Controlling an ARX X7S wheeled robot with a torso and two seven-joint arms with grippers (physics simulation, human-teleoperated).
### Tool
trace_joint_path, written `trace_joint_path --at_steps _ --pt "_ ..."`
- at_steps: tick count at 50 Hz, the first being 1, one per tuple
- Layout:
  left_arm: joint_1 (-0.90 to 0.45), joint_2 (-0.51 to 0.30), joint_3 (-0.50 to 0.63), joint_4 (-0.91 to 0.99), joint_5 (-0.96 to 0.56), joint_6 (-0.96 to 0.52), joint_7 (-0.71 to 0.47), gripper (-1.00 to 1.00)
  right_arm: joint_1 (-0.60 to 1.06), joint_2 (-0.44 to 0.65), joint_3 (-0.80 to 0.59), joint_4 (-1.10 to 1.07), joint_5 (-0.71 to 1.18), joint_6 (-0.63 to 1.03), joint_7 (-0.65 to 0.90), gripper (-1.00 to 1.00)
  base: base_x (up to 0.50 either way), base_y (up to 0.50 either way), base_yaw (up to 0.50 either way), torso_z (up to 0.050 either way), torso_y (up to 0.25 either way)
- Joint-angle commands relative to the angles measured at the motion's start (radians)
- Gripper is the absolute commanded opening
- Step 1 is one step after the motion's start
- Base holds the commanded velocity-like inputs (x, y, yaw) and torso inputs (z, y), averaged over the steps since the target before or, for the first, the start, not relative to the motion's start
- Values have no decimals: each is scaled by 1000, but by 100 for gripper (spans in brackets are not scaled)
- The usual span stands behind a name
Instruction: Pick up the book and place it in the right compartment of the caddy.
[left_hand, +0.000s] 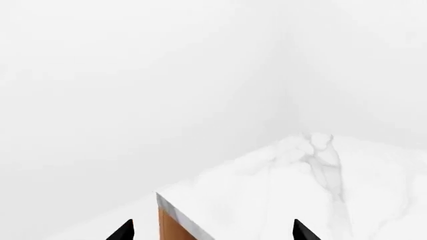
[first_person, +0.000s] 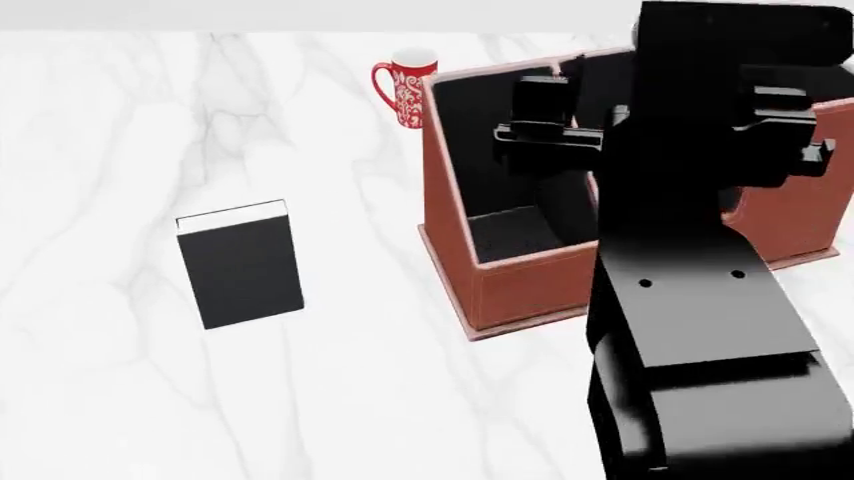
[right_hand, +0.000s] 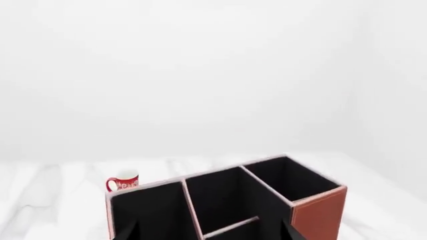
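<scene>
Marble-patterned white tabletop (first_person: 107, 120), broad and pale, bearing three items. Thick rectangular hardcover book (first_person: 240, 264) with matte black cover and white page edges: standing upright on the tabletop, well apart from the other items, to the left side of the head view, touched by neither arm. Large reddish-brown leather-look caddy (first_person: 514, 290) with slanted sides, black lining and thin dividers: standing upright on the tabletop to the right of the book; the right wrist view shows its compartments (right_hand: 220, 200) open at the top with nothing visible inside them. Small red patterned mug (first_person: 404, 88) with white interior: upright just behind the caddy's far left corner, handle turned away from the caddy. Right arm (first_person: 694, 270), black and bulky: raised over the caddy and hiding much of its right half. Right gripper (first_person: 545, 135): hovers above the caddy interior, holding nothing; how far its jaws are parted I cannot tell. Left gripper (left_hand: 212, 232): only two black fingertips (left_hand: 123, 231) show, spread wide apart and empty, above a table corner with an orange-brown side panel (left_hand: 168, 225) below the marble top.
</scene>
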Motion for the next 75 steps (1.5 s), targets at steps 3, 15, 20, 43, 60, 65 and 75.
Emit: trace_joint_path --at_steps 3,15,20,43,60,65,75 --pt "52 -6 -184 85 -73 -60 -8 100 180 -8 -19 74 2 88 26 100 0 0 0 0 0" --pt "71 -17 -191 96 -87 -58 -25 100 196 0 -38 67 14 113 20 100 292 0 0 0 0" --pt "80 -15 -184 86 -83 -41 -26 100 200 2 -41 64 17 114 22 100 500 0 0 0 0" --pt "110 -13 -185 80 -98 -2 -44 100 207 7 -60 74 35 109 19 100 500 0 0 0 1" --pt "132 -8 -187 71 -107 26 -49 100 206 8 -76 82 43 102 22 100 500 0 0 0 1" --pt "136 -11 -191 71 -112 26 -52 100 207 11 -79 85 45 101 23 100 500 0 0 0 2" --pt "136 -26 -198 82 -135 13 -71 100 204 15 -86 68 49 104 29 100 300 0 0 0 2"
